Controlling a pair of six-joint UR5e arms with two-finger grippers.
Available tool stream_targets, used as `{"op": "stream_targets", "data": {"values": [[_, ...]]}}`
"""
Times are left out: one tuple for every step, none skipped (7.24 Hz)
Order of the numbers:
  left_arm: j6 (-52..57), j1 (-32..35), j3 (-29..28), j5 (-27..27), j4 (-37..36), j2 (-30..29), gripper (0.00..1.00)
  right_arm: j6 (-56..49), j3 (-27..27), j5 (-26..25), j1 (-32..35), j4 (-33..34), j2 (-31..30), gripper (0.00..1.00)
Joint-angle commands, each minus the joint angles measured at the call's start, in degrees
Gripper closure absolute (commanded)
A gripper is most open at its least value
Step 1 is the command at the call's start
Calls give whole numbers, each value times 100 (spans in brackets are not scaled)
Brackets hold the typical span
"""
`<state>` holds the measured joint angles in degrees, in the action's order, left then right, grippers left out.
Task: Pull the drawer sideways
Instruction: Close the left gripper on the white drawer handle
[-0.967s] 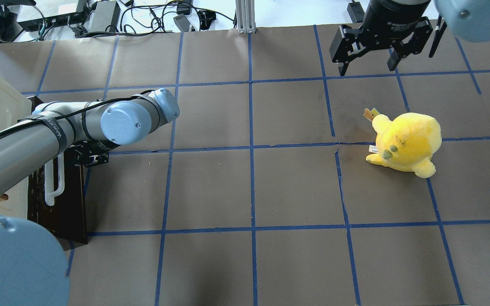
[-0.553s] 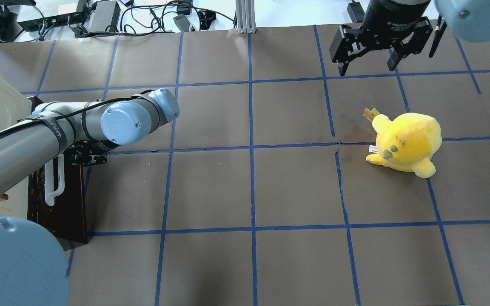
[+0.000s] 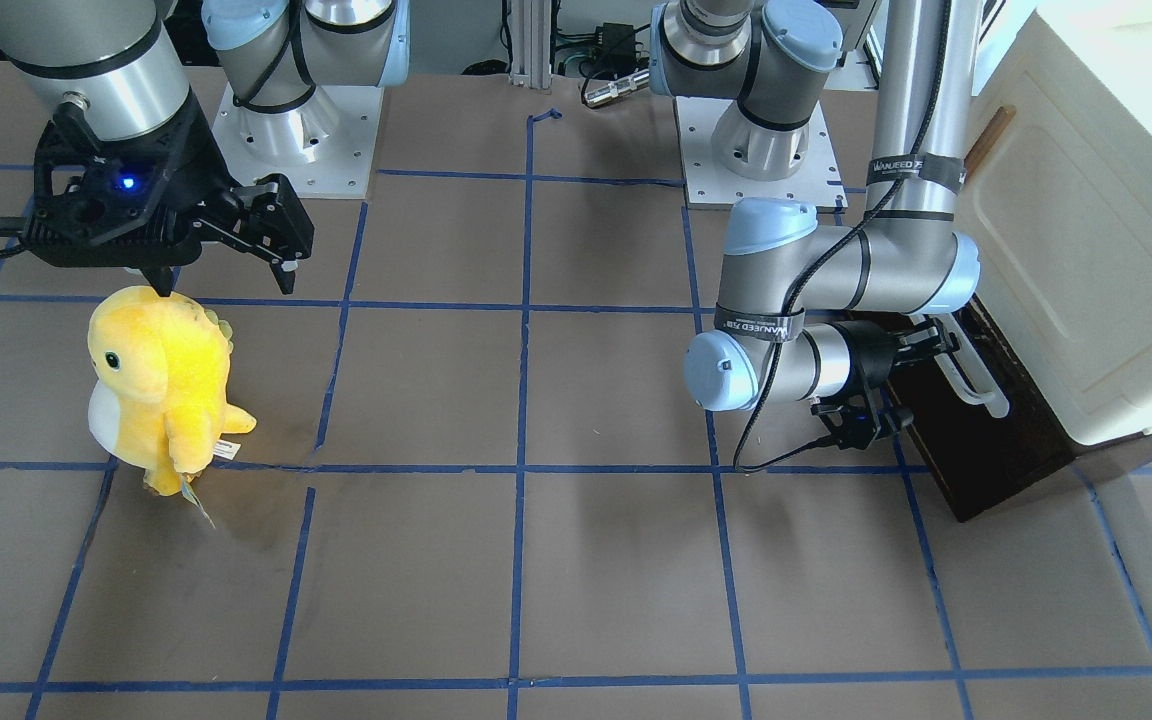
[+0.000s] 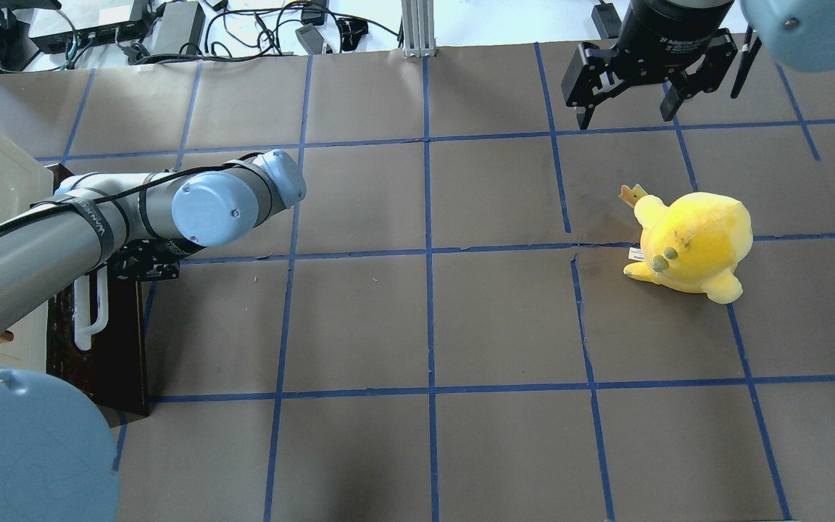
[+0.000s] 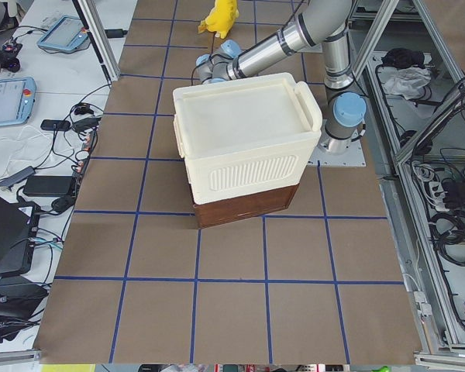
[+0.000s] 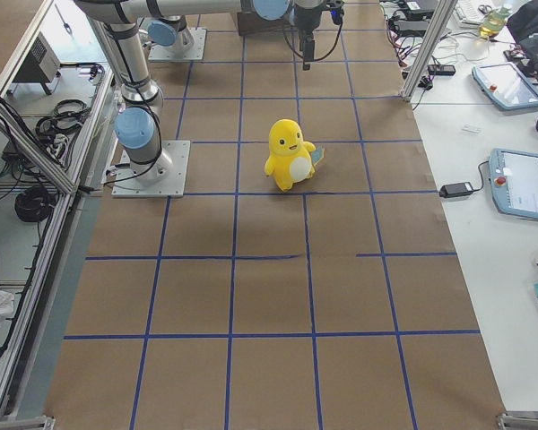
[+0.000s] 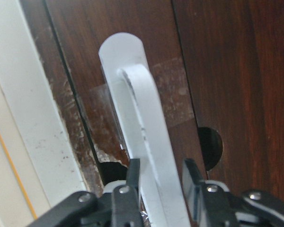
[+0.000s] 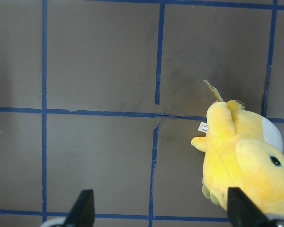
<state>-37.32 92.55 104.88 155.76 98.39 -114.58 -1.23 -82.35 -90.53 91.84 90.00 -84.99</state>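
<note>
A brown paper-covered table (image 4: 359, 319) marked with a grid of blue tape, worked by 2 robot arms.

At the end of the table on the robot's left stands a cream cabinet (image 3: 1086, 250). The drawer (image 3: 996, 450) sits at its foot, low against the table, with its dark brown wooden front facing the middle of the table. A long white bar handle (image 7: 146, 123) runs along that front. How far the drawer is out of the cabinet cannot be told from these views.

The left arm reaches low across to the drawer front. The left gripper (image 7: 161, 165) sits at the handle. In the left wrist view its 2 black fingers (image 7: 132, 177) straddle the white bar, 1 on each side and close against it, so the jaws look clamped on the handle. Behind the handle the wood is scuffed, with a strip of clear tape over it and a pale cream edge to one side.

The right gripper (image 4: 625, 119) hangs above the table on the far, right part of the overhead view, well apart from the drawer. Its jaws are spread wide and grasp nothing.

Near it, on the table, stands a yellow plush toy (image 4: 693, 243), upright, with a white belly and a small tag at its side. In the front-facing view 1 fingertip of the right gripper appears just above the toy's head; whether they touch cannot be told.
</note>
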Motion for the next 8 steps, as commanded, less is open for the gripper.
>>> {"op": "stream_targets", "data": {"values": [[6,0,-11,-1,-13,-3,77,0,0,0,0,0,0,0],[14,0,-11,-1,-22,-12,77,0,0,0,0,0,0,0],[6,0,-20,7,-30,-29,77,0,0,0,0,0,0,0],[6,0,-20,7,-48,-38,78,0,0,0,0,0,0,0],[23,9,-98,-36,-48,-38,82,0,0,0,0,0,0,0],[23,9,-108,-37,-48,-47,82,0,0,0,0,0,0,0],[14,18,-108,-37,-48,-73,82,0,0,0,0,0,0,0],[14,26,-108,-45,-48,-73,82,0,0,0,0,0,0,0]]}}
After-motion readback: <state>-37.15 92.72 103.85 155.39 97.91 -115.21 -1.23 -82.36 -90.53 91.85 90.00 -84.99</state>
